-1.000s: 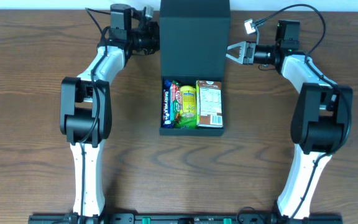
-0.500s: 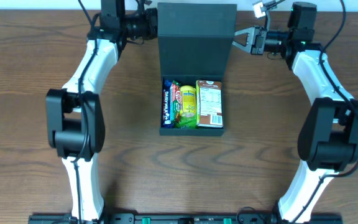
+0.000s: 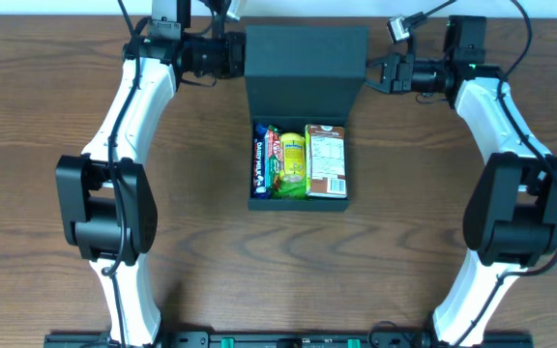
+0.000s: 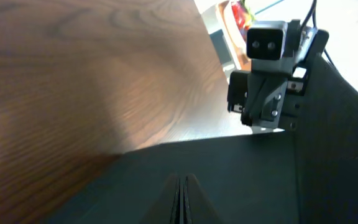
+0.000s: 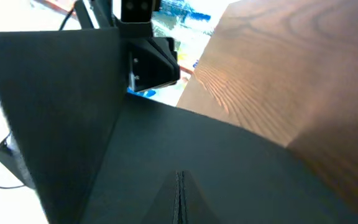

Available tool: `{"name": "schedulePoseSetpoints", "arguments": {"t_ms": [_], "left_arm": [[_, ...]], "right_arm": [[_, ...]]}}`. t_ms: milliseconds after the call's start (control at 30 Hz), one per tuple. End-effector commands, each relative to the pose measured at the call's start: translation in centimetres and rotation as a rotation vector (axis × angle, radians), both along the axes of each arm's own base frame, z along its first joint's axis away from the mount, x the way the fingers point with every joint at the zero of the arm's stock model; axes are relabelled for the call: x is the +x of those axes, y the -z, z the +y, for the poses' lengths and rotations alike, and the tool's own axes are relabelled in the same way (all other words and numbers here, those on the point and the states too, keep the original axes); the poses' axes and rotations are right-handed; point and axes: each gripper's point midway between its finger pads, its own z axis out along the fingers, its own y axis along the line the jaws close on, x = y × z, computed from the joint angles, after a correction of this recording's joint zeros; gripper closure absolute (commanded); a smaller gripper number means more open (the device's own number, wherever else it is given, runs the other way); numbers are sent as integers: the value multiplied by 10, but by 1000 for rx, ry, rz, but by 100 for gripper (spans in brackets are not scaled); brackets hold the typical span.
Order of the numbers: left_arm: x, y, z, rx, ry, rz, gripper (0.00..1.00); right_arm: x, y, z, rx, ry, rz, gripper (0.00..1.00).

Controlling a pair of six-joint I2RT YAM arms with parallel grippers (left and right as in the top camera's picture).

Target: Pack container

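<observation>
The container [image 3: 298, 203] is a dark teal-black box in the middle of the table, and its hinged lid [image 3: 306, 70] stands raised behind it. Inside lie a blue chocolate bar [image 3: 258, 162], a green and yellow packet [image 3: 291, 159] and a brown carton [image 3: 325, 159]. My left gripper [image 3: 243, 58] is shut, its tip against the lid's left edge. My right gripper [image 3: 366, 75] is shut, its tip against the lid's right edge. In the wrist views, each pair of closed fingers, left [image 4: 182, 186] and right [image 5: 180, 180], points across the dark lid [image 4: 229, 174] [image 5: 166, 143], with nothing between them.
Bare wooden table [image 3: 201, 232] surrounds the container on all sides. Both arms' bases [image 3: 124, 290] [image 3: 472, 290] stand near the front edge. Cables [image 3: 511, 19] trail at the back right.
The lid has swung higher and now looks wider from above. Both grippers stayed shut at its side edges while the arms' elbows moved toward the front edge and outward.
</observation>
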Motion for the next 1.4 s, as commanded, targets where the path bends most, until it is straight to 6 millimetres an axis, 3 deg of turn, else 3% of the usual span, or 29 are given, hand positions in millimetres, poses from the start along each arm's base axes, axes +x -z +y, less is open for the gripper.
{"name": "schedulePoseSetpoints", "arguments": {"t_ms": [0,400,567,667,767,833,967,1133,1233,1367], "left_arm": [[-7,-20,2,28,24,-105,95],[-36,-1,18,201,51,-88,95],[-37,1,31,313,9,-103,95],[-37,6,41,388,-28,-96,95],[-44,18,53,472,-55,-35,95],[-52,24,57,502,-42,-1,94],[-66,29,59,520,6,28,95],[-82,32,43,544,121,-31,94],[-93,33,20,560,225,-111,94],[-119,40,-6,557,361,-145,94]], "right_arm": [[-1,-4,3,-46,26,18,98],[-6,7,2,-74,44,112,98],[-2,17,-1,-127,81,137,99],[6,48,-13,-290,179,199,98],[-2,100,-43,-585,327,386,98],[-14,108,-46,-678,326,408,98],[-26,94,-52,-833,368,365,98],[-49,46,-52,-989,432,239,98],[-74,18,-48,-1010,429,213,99],[-120,-4,-57,-1088,442,209,98]]}}
